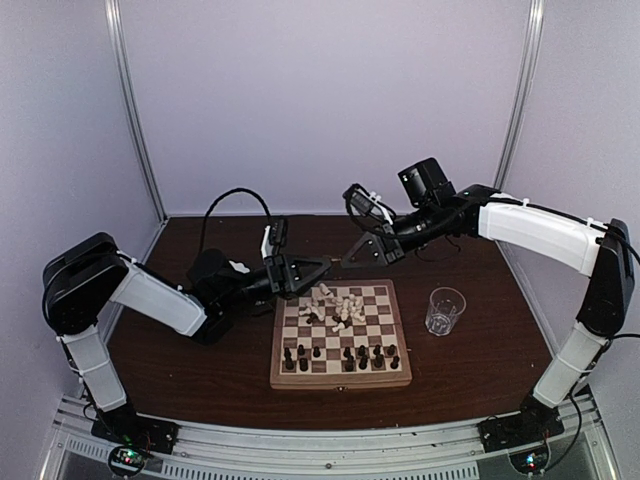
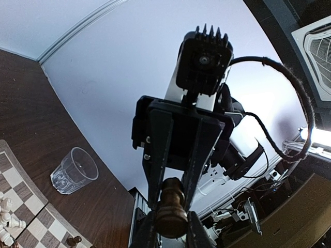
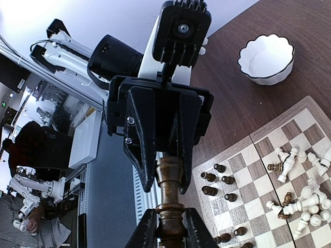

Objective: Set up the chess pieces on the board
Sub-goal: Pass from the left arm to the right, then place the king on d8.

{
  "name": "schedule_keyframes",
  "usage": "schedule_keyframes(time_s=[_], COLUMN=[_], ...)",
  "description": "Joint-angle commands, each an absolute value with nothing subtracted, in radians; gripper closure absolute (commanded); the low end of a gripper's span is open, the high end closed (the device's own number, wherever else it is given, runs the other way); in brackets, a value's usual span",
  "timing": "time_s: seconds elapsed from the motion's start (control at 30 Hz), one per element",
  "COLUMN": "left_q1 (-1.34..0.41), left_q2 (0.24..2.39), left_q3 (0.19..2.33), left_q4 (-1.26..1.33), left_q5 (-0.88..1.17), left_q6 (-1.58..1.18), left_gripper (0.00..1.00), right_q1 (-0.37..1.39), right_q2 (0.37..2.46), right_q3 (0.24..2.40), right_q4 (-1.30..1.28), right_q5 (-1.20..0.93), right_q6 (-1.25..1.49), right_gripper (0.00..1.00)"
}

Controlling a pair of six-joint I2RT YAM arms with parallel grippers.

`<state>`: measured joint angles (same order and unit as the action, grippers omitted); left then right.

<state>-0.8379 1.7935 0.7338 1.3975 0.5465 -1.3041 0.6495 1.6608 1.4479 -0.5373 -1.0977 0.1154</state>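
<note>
Board (image 3: pixel 269 150) partly beyond frame edge

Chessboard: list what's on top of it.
White pieces lie heaped on the far half of the chessboard; dark pieces stand on its near rows. Anything under the heap is covered.

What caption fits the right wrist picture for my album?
Two pairs of jaws hold one dark chess piece, with the board and white bowl behind.

Overhead camera looks down; facing wrist cameras share the board (image 1: pixel 340 381).
</note>
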Motion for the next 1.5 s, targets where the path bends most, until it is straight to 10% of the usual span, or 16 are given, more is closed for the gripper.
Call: schedule_keyframes(time_s=[0.0,0.27,0.33,0.37,0.67,0.9,1.47], left_q1=[-0.842,-0.841,-0.841,-0.839,-0.758,-0.752,-0.732], left_q2=[1.783,1.784,1.781,1.777,1.472,1.18,0.984], left_q3=[0.723,0.706,0.697,0.689,0.63,0.901,0.865], left_q4=[1.413,1.411,1.404,1.398,0.767,-0.265,-0.516], left_q5=[0.543,0.53,0.529,0.528,0.517,-0.059,-0.441], left_q6=[-1.293,-1.296,-1.287,-1.282,-0.967,-0.464,-0.295], left_gripper=[0.95,0.67,0.11,0.03,0.02,0.02,0.02], right_q1=[0.653,0.657,0.657,0.657,0.73,0.933,1.158], right_q2=[1.658,1.654,1.649,1.649,1.686,1.785,2.114], right_q3=[1.474,1.527,1.538,1.548,1.674,1.76,1.96], right_q4=[-0.497,-0.671,-0.709,-0.736,-1.017,-1.137,-1.4], right_q5=[-1.102,-0.967,-0.926,-0.9,-0.596,-0.341,-0.064], right_q6=[0.111,-0.07,-0.108,-0.133,-0.395,-0.521,-0.644], right_gripper=[0.86,0.92,0.92,0.92,0.91,0.91,0.93])
